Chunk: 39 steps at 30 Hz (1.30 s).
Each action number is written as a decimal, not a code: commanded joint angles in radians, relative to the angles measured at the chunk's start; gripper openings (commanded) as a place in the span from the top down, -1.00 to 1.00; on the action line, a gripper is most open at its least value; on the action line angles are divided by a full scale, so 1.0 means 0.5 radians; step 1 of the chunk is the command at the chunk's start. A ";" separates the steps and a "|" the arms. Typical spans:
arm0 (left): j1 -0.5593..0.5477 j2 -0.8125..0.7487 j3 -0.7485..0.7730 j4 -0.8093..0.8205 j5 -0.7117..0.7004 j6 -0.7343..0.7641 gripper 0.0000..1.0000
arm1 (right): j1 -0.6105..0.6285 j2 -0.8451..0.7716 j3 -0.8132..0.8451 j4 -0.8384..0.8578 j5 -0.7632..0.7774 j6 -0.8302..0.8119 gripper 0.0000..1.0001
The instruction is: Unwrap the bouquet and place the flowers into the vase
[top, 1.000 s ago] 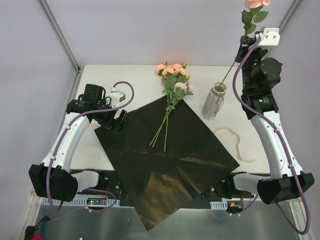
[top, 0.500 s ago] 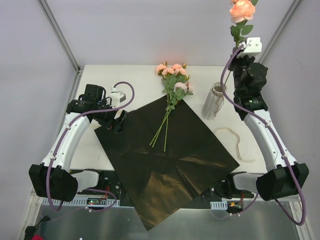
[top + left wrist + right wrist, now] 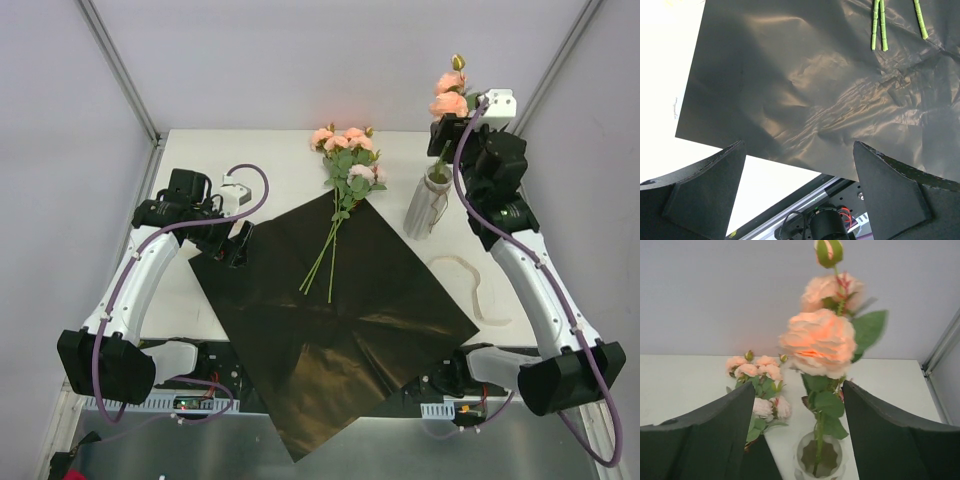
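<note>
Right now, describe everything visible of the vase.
The vase is small, narrow, clear ribbed glass with a flared rim. It stands on the white table, far right, just right of the black paper. One flower stem stands in its mouth, its pink blooms well above the rim. The open right gripper hangs over it, not touching the glass.

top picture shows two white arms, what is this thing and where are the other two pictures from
Two robot arms are bolted to a table. The top picture looks down from above; the other two come from a camera on each wrist, so the dark wedges are gripper fingers. On the table: an unfolded black paper sheet, loose pink roses, a cream ribbon and a glass vase. One rose stands in the vase, between the open fingers of the right gripper. The left gripper hangs open over the paper, holding nothing.
</note>
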 commanded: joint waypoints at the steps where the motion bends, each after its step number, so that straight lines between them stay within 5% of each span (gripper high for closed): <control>1: 0.026 -0.037 0.049 -0.037 -0.016 0.045 -0.75 | 0.116 -0.190 -0.003 -0.086 -0.019 0.128 -0.47; 11: 0.026 0.000 0.040 -0.028 -0.022 0.020 -0.75 | 0.693 0.082 0.125 -0.496 0.060 0.143 -0.48; 23: 0.026 -0.034 -0.006 -0.015 -0.071 0.036 -0.75 | 0.761 1.162 0.447 -0.917 -0.133 0.650 -0.19; 39: 0.029 -0.049 -0.098 0.043 -0.105 0.082 -0.75 | 0.730 1.638 0.604 -0.810 -0.105 0.898 0.04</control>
